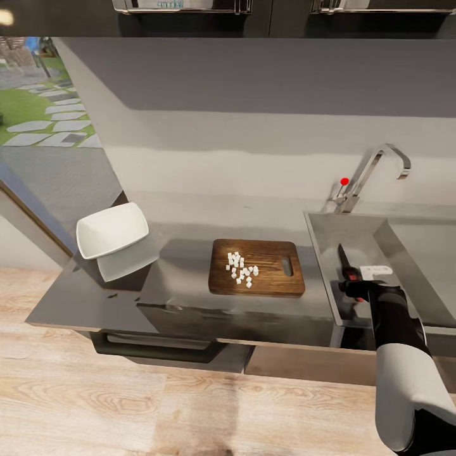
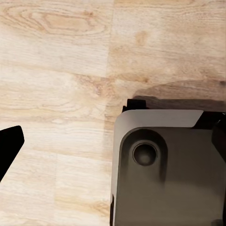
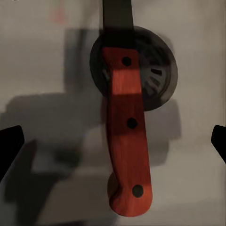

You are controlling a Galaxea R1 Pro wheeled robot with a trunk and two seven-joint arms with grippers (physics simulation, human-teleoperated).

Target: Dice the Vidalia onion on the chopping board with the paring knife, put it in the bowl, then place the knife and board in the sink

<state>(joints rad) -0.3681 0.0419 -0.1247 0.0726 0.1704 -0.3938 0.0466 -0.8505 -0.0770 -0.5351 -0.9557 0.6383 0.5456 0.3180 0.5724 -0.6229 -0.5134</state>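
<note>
Right gripper (image 3: 113, 141): I read its fingers spread wide, clear of the paring knife (image 3: 126, 136), which lies in the sink (image 1: 380, 234) over the drain. Chopping board (image 1: 272, 278): on countertop (image 1: 183, 253), carrying diced onion (image 1: 241, 268). Bowl (image 1: 112, 229): tilted, far left.

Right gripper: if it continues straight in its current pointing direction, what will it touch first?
Most likely the paring knife, whose red handle lies between the open fingers of the right gripper over the sink drain; depth is uncertain.

My right arm reaches forward from the lower right of the head view, black wrist above a white forearm. Its right claw (image 1: 354, 284) stands spread wide (fingertips (image 3: 10, 146) far apart in the wrist view).
</note>
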